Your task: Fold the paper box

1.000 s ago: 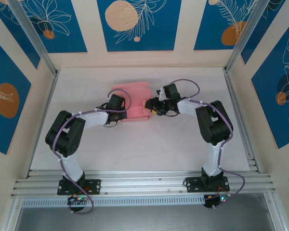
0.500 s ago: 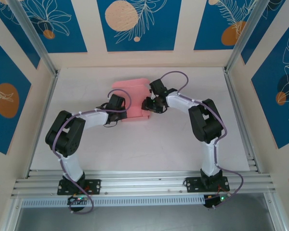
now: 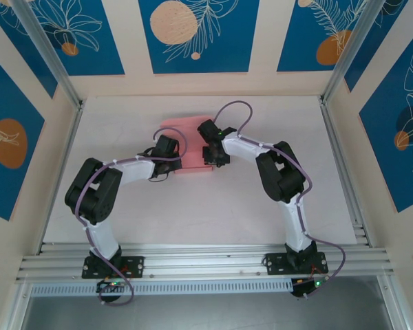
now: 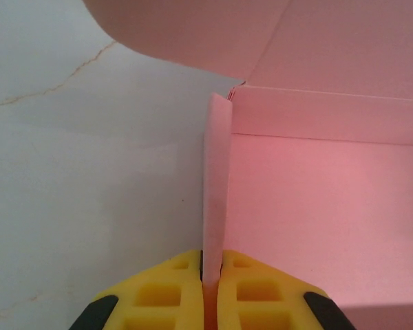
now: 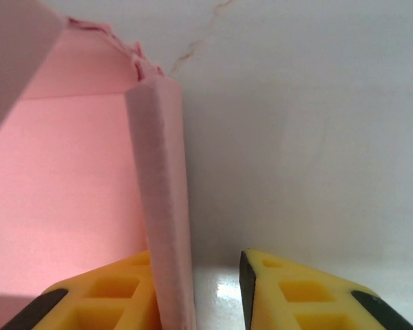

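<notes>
The salmon-pink paper box lies partly folded at the table's centre back, with its side walls raised. My left gripper is at its left side, and the yellow fingers are shut on the upright left wall. My right gripper is at the box's right side. In the right wrist view the rolled right wall stands between the jaws of the right gripper. It rests against the left finger, with a clear gap to the right finger. The box floor shows pink inside.
The white table has free room in front of the box and to both sides. Aluminium frame posts and patterned walls close in the back and sides. The arm bases stand on the rail at the near edge.
My right gripper turned and came down at the box's right wall, and its jaws narrowed around that wall. The left gripper kept its hold and did not move.
</notes>
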